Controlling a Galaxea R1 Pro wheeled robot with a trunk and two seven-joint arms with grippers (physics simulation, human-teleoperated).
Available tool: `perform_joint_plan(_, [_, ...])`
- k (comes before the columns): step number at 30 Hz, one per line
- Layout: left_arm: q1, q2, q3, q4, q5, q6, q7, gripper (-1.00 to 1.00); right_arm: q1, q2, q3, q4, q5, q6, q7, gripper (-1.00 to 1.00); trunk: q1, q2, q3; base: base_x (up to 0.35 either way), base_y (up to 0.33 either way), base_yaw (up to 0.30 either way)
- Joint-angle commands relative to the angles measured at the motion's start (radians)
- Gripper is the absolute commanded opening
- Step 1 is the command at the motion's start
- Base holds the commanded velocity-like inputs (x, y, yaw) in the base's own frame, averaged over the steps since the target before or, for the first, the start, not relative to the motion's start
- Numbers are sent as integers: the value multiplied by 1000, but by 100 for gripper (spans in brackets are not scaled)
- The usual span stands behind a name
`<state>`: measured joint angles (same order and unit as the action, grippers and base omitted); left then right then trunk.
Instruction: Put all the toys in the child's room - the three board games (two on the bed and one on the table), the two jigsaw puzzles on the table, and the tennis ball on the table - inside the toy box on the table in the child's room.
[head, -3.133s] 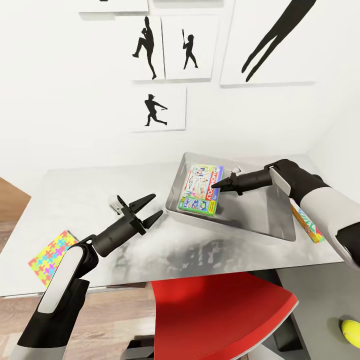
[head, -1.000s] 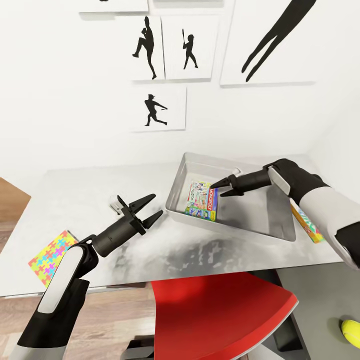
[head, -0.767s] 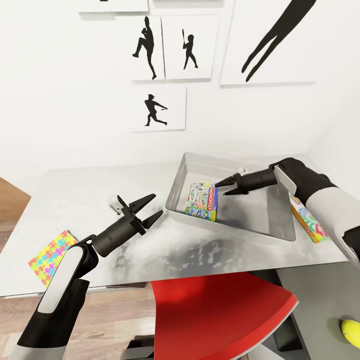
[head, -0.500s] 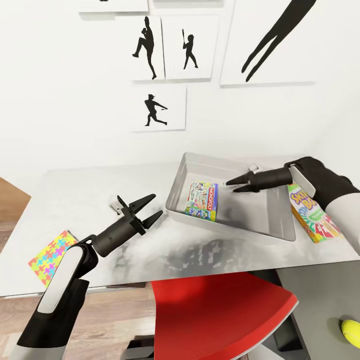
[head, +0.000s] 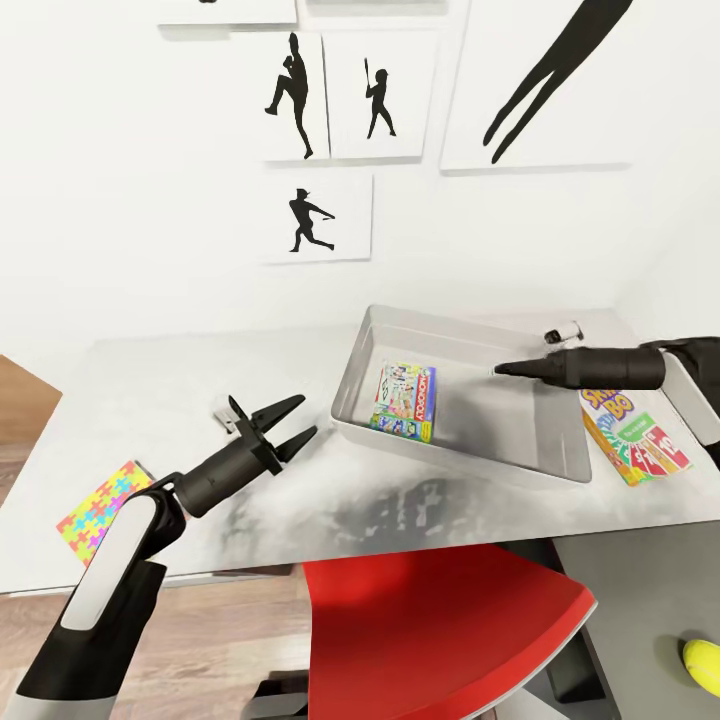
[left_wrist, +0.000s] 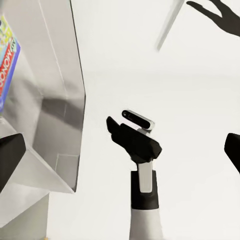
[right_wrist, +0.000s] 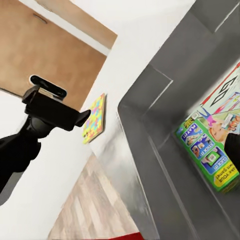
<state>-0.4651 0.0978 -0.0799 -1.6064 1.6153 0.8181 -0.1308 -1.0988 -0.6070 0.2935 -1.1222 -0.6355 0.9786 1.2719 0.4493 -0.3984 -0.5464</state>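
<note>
Green-edged board game (head: 405, 398) lies in the toy box (head: 560, 455); left gripper (head: 292, 425) gapes empty, right gripper (head: 500, 369) open, empty, mid-box.

Head high; wrists sharing toy box (head: 560, 440)

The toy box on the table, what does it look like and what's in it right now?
The toy box is a light grey tub with no lid, sloping sides and a rolled rim. It looks like plastic and sits flat on the table, turned at a slight angle. One colourful board game lies flat inside near its left end; the rest of its floor is bare. The right gripper hovers over the middle.
</note>
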Motion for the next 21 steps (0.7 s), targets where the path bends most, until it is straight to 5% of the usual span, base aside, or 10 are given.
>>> perform_joint_plan(1, [-1,1,-1,0,-3,1,-5,100,0,-1,1,-1,-3,5,1,100,1,-2,-1,0,0,0])
perform_joint_plan(6, [1,6,-1,0,-2,1,-7,100,100,-13,-121,-135,-7,2,3,100,1,-2,-1,0,0,0])
perform_joint_plan(12, [3,8,3,0,-3,-2,-13,100,160,-25,-176,-241,-8,19,-4,100,1,-2,-1,0,0,0])
perform_joint_plan(21, [11,10,6,0,-3,-5,-20,100,305,-108,-329,-423,-7,69,-31,100,1,-2,1,0,0,4])
